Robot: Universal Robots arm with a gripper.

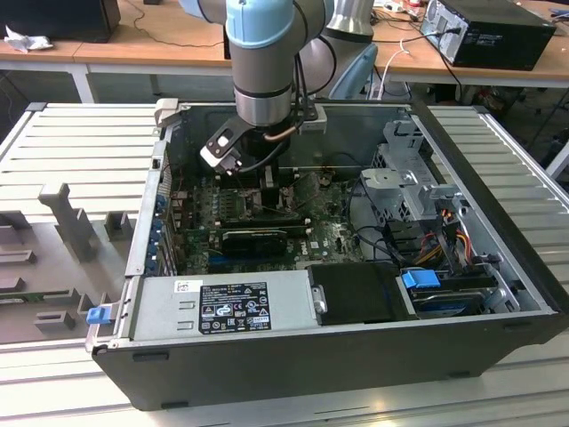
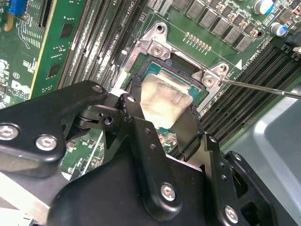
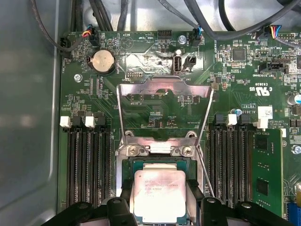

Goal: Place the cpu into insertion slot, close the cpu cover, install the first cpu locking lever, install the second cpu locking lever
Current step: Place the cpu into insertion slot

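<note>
Bright even light; glare on cpu (image 2: 164, 101); slight softness throughout.

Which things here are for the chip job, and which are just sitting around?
For the job:
the cpu, between the open gripper fingers
the insertion slot beneath it
the cpu cover, flipped open
the thin locking lever

Just lying about:
the coin battery
the memory slots
the power supply box
the long black card

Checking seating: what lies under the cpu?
The insertion slot: its dark frame shows around the cpu. The slot's centre is covered by the cpu, which sits between the open gripper fingers, so contact cannot be judged.
</note>
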